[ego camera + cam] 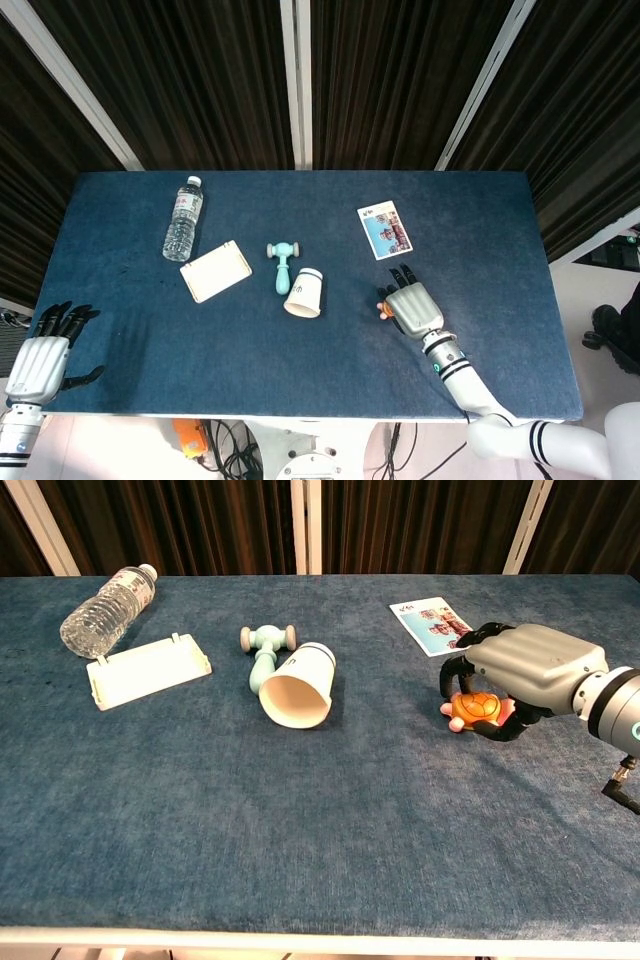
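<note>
- While our right hand sits at the right of the chest view, its dark fingers loosen around a small orange toy turtle, so we judge the release step to be in hand.
- We see the turtle just off the blue table or barely touching it; which, we cannot tell.
- Its long axis runs roughly left to right across the frame, and the pale head end points toward frame right, under our right hand.
- We think a lift would call for a firm hold, since the toy is small and rounded and could slip out.
- Our left hand rests at the lower left corner of the head view, fingers spread, holding nothing, well apart from everything.
- At the upper right of the chest view, a picture card lies flat near our right hand.
</note>
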